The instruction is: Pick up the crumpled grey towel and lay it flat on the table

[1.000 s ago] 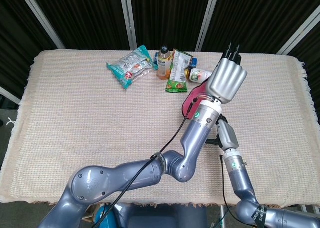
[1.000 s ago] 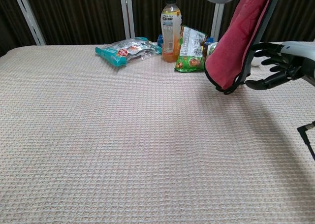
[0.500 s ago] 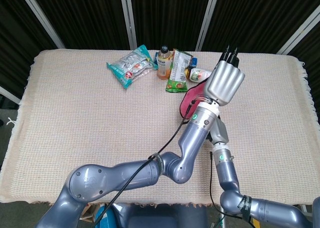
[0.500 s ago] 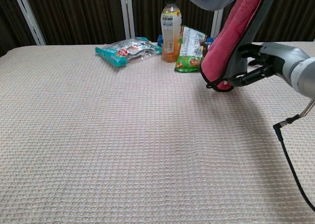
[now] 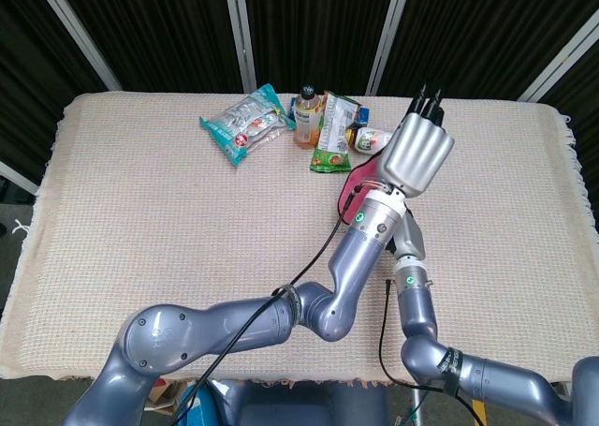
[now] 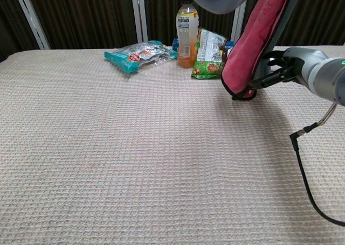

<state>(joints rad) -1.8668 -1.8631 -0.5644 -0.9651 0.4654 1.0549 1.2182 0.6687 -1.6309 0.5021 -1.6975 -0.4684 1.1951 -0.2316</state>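
The towel (image 6: 253,40), pink on one side and grey on the other, hangs from the left hand (image 5: 417,150); right hand (image 6: 274,67) should pinch its low edge, then spread it over the surface (image 6: 135,148)

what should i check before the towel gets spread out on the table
1. Towel hangs above the table from the left hand: ok.
2. Right hand grips the towel's lower edge: cannot tell; its fingers are at the edge, partly hidden.
3. Bare table in front for laying it: ok.
4. Towel clear of the green packet: cannot tell; they look close.
5. Towel is grey: ok on one side; the other is pink with dark trim.
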